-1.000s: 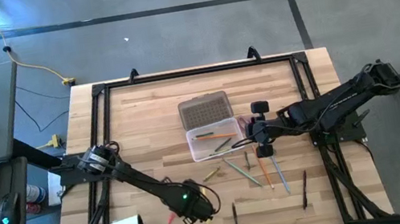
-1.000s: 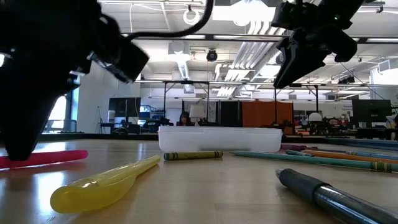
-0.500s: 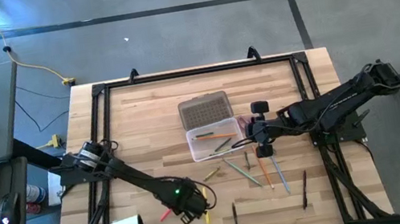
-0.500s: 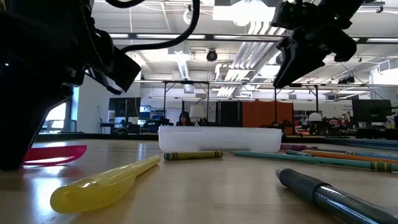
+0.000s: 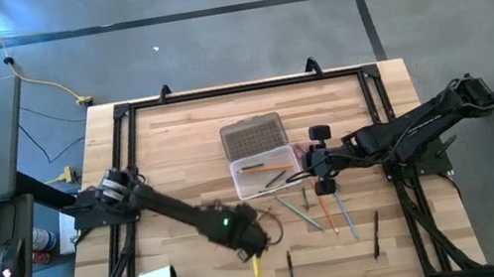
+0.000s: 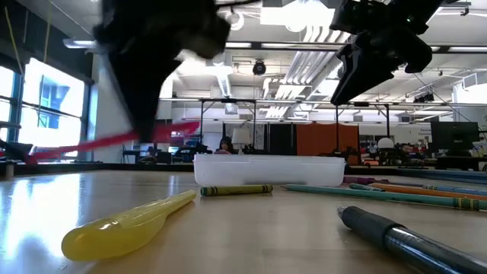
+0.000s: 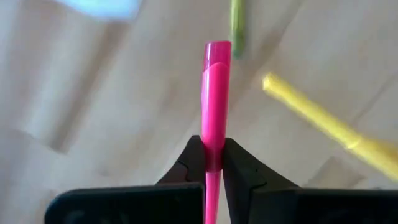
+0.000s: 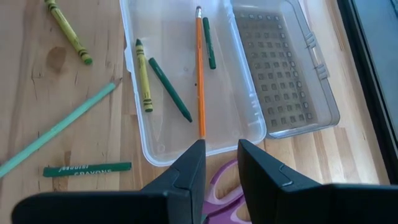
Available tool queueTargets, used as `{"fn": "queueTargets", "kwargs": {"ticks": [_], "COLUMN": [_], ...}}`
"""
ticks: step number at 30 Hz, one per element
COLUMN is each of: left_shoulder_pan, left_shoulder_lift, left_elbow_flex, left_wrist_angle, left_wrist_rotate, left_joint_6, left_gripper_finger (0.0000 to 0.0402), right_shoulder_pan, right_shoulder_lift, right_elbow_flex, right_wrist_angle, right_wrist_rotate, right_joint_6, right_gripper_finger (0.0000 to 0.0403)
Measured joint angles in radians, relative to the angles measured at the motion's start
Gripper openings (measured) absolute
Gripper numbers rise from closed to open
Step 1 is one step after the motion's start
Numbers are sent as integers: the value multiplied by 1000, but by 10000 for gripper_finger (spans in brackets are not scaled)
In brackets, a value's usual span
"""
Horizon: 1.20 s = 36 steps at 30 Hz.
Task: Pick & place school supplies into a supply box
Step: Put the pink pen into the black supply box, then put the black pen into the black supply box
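A clear supply box (image 5: 263, 174) is seen just below the middle of the high view, its ribbed grey lid (image 5: 254, 137) laid open behind it; an orange pencil (image 8: 200, 71), two green crayons (image 8: 169, 89) and a yellow-green crayon (image 8: 143, 76) are held inside. A pink pen (image 7: 214, 102) is clamped in the left gripper (image 7: 214, 158) above the table. A yellow pen (image 5: 256, 267) lies lower centre, pencils (image 5: 325, 210) are scattered right of centre, purple scissors (image 8: 219, 190) beside the box
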Motion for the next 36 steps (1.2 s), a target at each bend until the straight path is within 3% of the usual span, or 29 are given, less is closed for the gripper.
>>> {"fn": "queueTargets", "kwargs": {"ticks": [6,11,18,26,36], "left_shoulder_pan": [122,258,416,484,482], "left_shoulder_lift": [-1,-2,56,147,183], "left_elbow_flex": [190,225,228,229,235], "left_wrist_angle": [-141,-37,106,194,137], "left_wrist_rotate": [-79,-76,-65,14,35], "left_joint_6": [171,395,613,712,693], "left_gripper_finger": [62,62,80,106,156], "right_shoulder_pan": [0,0,0,0,0], "right_shoulder_lift": [0,-5,-50,-68,-66], "right_elbow_flex": [0,1,2,2,2], "right_wrist_angle": [-9,-73,-237,-265,-260], "right_wrist_rotate": [-9,-36,-52,-61,-42], "right_joint_6": [-26,7,194,253,227], "right_gripper_finger": [78,78,78,78,78]}}
